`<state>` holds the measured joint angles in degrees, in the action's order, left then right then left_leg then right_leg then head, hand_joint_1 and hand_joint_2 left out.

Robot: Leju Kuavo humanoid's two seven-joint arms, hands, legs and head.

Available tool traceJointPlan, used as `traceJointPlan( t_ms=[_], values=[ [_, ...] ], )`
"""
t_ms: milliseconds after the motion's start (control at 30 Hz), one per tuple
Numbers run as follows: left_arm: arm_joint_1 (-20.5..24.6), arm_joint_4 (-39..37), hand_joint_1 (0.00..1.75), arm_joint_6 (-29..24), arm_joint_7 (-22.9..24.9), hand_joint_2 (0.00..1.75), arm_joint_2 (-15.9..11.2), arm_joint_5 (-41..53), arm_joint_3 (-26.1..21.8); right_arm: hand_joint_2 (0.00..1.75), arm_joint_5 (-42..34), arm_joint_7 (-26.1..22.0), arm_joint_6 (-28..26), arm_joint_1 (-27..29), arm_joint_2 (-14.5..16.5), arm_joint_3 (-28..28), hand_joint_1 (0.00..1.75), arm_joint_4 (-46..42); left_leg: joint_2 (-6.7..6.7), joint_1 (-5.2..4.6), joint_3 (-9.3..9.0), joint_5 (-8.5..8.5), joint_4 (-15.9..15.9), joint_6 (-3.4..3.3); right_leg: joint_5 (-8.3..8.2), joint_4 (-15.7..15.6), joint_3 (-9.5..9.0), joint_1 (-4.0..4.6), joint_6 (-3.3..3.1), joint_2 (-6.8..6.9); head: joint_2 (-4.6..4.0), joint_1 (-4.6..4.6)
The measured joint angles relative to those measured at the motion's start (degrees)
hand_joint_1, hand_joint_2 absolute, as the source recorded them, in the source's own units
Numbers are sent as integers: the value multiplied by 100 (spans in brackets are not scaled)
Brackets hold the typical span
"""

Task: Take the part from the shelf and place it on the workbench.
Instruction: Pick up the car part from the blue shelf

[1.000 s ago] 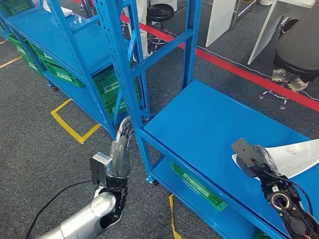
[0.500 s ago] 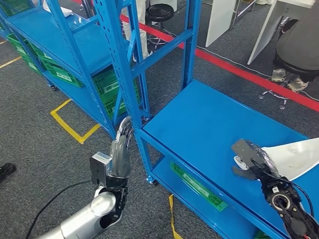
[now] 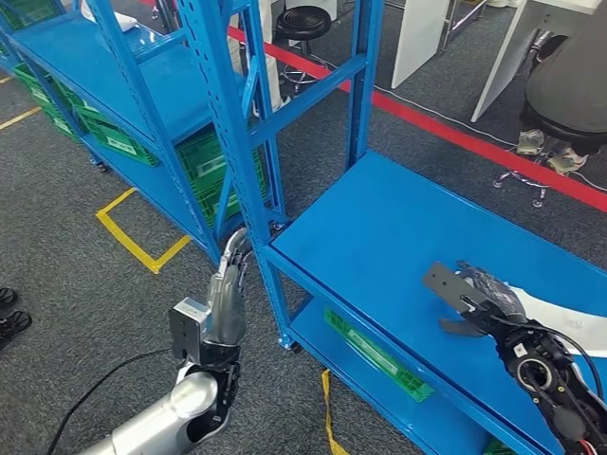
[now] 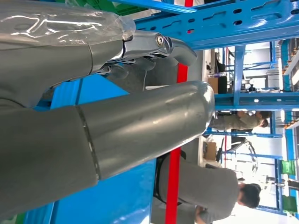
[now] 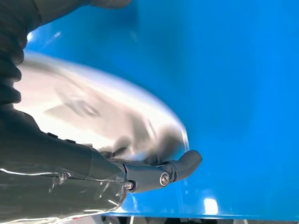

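Blue shelf post (image 3: 252, 204) just beside left hand (image 3: 228, 294), green crates (image 3: 208, 171) behind

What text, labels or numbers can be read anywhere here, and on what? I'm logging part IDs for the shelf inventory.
None can be read.
White part on the blue shelf: faint grey marks, blurred in the right wrist view, unreadable.
Green crates: no legible marking.
Right robot hand and left robot hand: no lettering visible.
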<state>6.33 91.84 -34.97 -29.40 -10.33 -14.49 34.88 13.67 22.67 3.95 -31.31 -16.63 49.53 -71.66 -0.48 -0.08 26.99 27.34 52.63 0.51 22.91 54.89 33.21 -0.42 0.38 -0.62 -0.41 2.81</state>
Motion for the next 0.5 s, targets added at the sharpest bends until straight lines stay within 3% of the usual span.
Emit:
traceJointPlan(
  t_ms=[233, 500],
  values=[
    [-49, 6, 0, -2, 3, 0, -25, 11, -2, 175, 238, 347, 528, -162, -91, 65, 0, -305, 0, 0, 3, 0, 1, 0, 0, 0, 2, 0, 0, 1, 0, -1],
    [-105, 37, 0, 7, 56, 0, -32, 57, -2, 175, 1369, 960, 1377, -389, -305, 274, 0, -686, -1, 0, 6, 0, 4, 0, 0, 0, 3, 0, 0, 1, 0, 0]
  ],
)
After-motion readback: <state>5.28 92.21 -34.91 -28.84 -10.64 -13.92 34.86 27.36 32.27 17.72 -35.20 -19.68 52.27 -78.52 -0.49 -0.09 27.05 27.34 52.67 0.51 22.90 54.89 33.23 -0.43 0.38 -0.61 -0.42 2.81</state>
